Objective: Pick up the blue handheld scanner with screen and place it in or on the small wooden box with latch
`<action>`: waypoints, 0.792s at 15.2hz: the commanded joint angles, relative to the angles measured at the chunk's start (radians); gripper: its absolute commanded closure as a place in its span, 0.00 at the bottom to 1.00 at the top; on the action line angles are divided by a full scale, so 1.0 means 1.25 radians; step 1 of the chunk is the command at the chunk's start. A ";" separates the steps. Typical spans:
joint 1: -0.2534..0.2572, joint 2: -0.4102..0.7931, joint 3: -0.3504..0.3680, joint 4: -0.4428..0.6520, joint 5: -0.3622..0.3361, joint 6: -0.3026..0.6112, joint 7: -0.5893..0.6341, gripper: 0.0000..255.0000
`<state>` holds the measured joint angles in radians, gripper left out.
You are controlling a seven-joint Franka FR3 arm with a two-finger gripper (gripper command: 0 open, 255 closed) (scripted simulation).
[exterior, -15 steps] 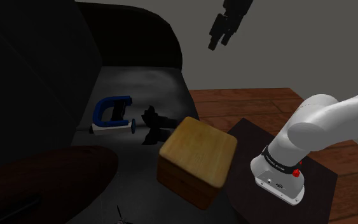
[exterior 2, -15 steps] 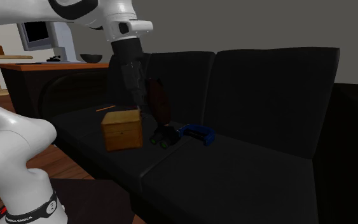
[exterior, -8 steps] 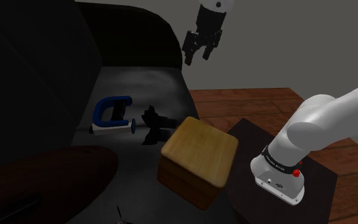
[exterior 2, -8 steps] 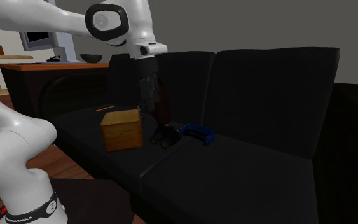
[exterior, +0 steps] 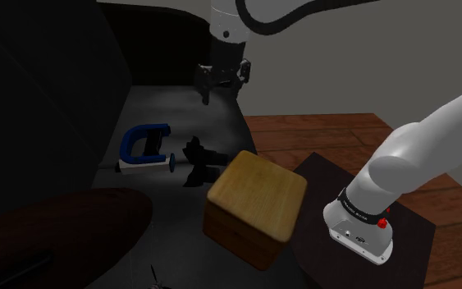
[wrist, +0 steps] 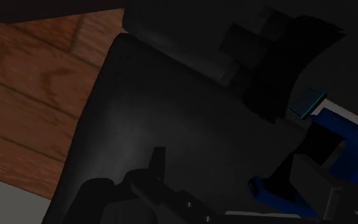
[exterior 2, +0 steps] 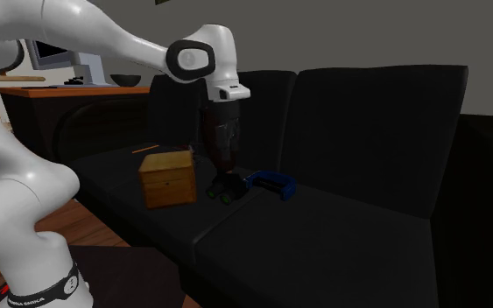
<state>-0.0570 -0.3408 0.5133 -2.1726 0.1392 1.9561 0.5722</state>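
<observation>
Blue, C-shaped handheld scanner [exterior: 143, 149] is left on the black sofa seat [exterior: 180, 111], near the light wooden box [exterior: 258, 197]; the black two-finger gripper [exterior: 223, 87], fingers spread and empty, has been swung nearer, so grasping remains.

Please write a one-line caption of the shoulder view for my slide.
Open black gripper hangs over the dark sofa seat where a blue scanner and wooden box lie.

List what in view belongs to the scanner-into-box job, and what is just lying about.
Job:
blue scanner
wooden box
gripper, open, holding nothing

Lying about:
small black object beside the scanner
dark brown oblong thing
</observation>
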 commanded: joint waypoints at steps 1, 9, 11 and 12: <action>-0.012 0.073 0.040 0.040 -0.028 0.019 0.075 0.00; 0.008 0.385 0.128 0.231 -0.214 0.038 0.382 0.00; 0.037 0.467 0.123 0.293 -0.263 0.028 0.450 0.00; 0.055 0.506 0.117 0.326 -0.285 0.021 0.481 0.00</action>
<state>-0.0089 0.2374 0.6639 -1.8125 -0.1846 1.9957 1.1273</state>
